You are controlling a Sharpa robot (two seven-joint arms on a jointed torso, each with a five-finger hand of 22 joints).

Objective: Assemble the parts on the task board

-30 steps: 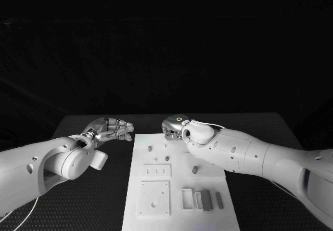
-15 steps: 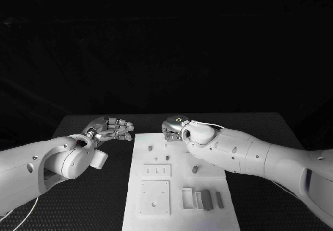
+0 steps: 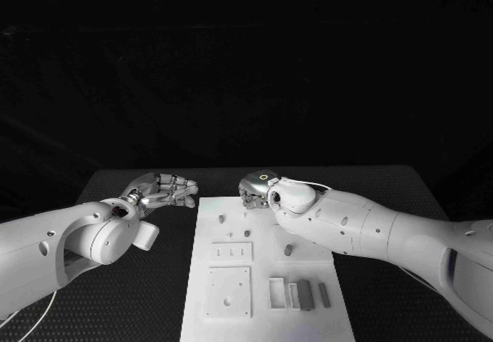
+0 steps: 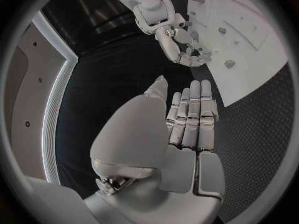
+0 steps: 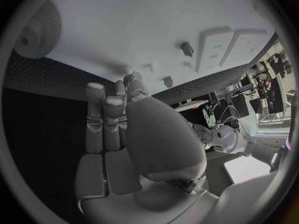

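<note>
Worktop [image 3: 134, 285]: black and bumpy, with the task board lying in the middle of it.
Task board [image 3: 262, 324]: a long white plate, running from the near edge toward the far side, between the two arms.
Right arm [image 3: 380, 235]: big and white — it reached in over the far right part of the board.
Left arm [image 3: 72, 246]: big and white, over the worktop just left of the board.
Right hand [image 3: 257, 189]: over the far end of the board. Its fingers [image 5: 99, 119] were curled in and close side by side, and they held nothing.
Left hand [image 3: 164, 191]: over the black worktop, near the board's far left corner, off the board. Its fingers [image 4: 193, 114] were partly curled and held nothing.
Square plates [image 3: 230, 292]: two flat white squares lay on the board, one behind the other.
Parts [image 3: 305, 293]: small grey bars lay side by side near the board's near right corner — a few little pegs [image 3: 288, 250] stood farther up the board.
</note>
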